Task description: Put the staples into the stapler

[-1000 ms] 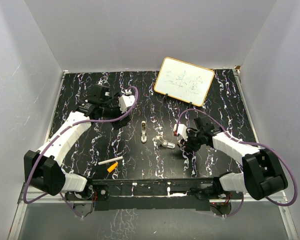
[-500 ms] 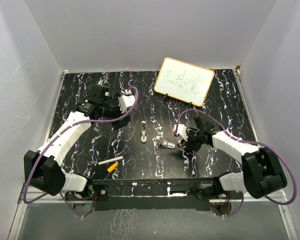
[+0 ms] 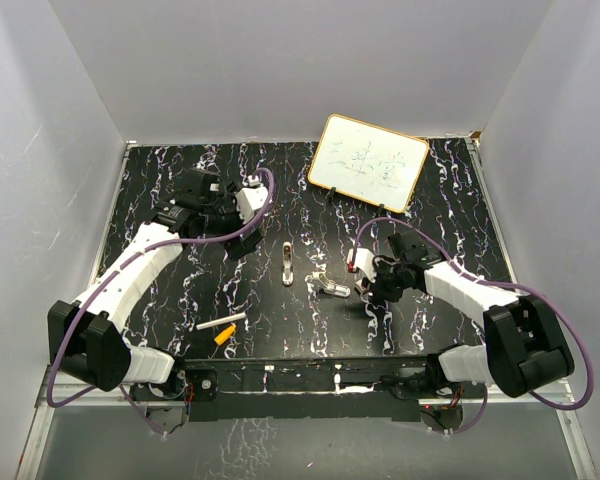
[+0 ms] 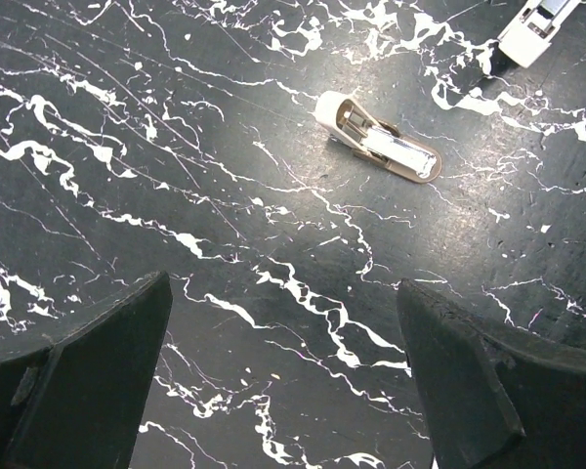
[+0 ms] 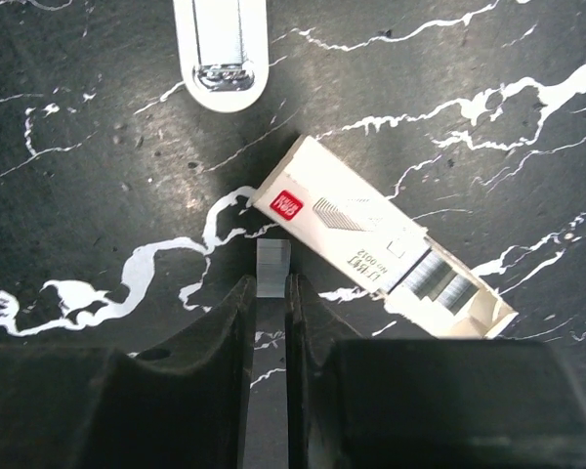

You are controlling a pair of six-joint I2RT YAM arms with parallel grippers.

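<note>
The stapler (image 3: 288,262) lies open mid-table, its metal channel facing up; it also shows in the left wrist view (image 4: 376,139) and at the top of the right wrist view (image 5: 220,49). A white staple box (image 5: 356,225) lies just right of it (image 3: 332,287), drawer slid out with staples (image 5: 439,278) showing. My right gripper (image 5: 271,285) is shut on a short strip of staples (image 5: 273,266), its tip next to the box's near corner; in the top view the right gripper (image 3: 360,288) sits right of the box. My left gripper (image 4: 283,332) is open and empty above bare table, left of the stapler (image 3: 238,238).
A small whiteboard (image 3: 368,162) leans at the back right. A white stick (image 3: 221,323) and an orange piece (image 3: 225,336) lie near the front left. White walls close in the black marbled table (image 3: 440,200) on three sides.
My left wrist has stayed where it was. The right gripper, the stapler and the box stay where they were.
</note>
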